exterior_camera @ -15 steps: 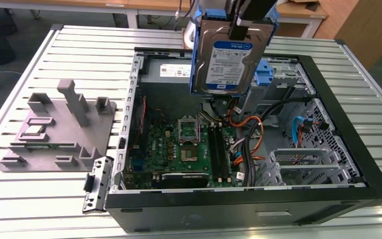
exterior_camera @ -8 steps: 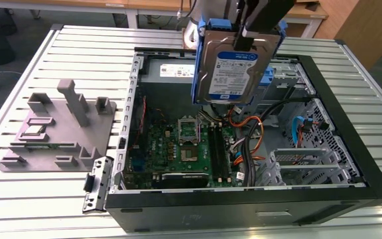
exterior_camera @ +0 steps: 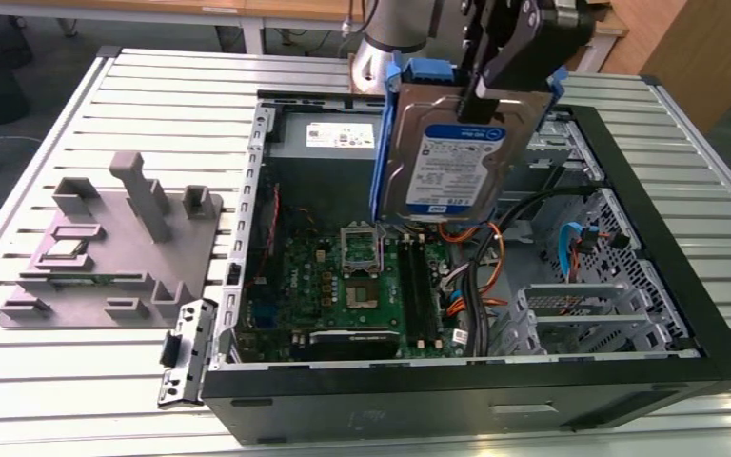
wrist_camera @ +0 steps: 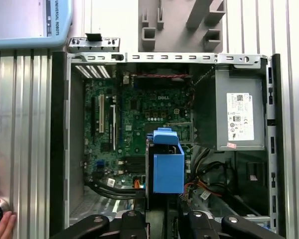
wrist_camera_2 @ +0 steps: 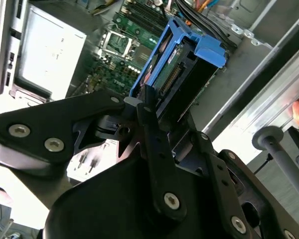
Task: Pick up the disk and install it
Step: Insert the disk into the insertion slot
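end effector (wrist_camera_2: pixel 145 99) was clenched on the disk (wrist_camera_2: pixel 175 74), gripping its upper part. disk hung directly below it, long axis near vertical, label toward the exterior view, over the motherboard (exterior_camera: pixel 340 295) inside the open computer case (exterior_camera: pixel 467 400) on the desk (exterior_camera: pixel 73 400), not yet seated.

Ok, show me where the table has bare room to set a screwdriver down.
Bare slats in the exterior view: the table on the near side of the grey fixture, and behind it toward the far edge. Crowded: inside the computer case, with motherboard, cables, and the gripper holding the disk above.
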You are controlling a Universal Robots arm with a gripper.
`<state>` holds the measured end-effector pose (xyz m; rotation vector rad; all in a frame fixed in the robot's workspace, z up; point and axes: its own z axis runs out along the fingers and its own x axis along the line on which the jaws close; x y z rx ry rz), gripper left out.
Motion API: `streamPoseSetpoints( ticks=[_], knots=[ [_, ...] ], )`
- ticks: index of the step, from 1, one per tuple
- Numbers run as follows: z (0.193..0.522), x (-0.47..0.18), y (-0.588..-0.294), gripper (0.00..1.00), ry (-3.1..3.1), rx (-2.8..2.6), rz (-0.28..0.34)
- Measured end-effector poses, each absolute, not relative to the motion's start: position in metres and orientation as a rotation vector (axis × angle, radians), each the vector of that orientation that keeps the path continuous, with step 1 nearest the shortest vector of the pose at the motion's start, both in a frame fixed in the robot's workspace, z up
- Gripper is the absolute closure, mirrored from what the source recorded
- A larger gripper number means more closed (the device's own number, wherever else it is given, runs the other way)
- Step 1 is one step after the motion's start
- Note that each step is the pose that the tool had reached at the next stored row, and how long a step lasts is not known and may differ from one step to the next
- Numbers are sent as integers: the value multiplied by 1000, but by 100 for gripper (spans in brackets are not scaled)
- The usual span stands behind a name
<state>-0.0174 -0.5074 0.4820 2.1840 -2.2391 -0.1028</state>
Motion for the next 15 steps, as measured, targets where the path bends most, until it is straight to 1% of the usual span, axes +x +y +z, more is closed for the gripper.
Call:
streamPoseSetpoints(
  ticks=[12, 15],
  knots=[
    [481, -15, -546, 65, -2239, 2184, -103],
    [481, -15, -549, 65, -2239, 2184, -102]
  ],
)
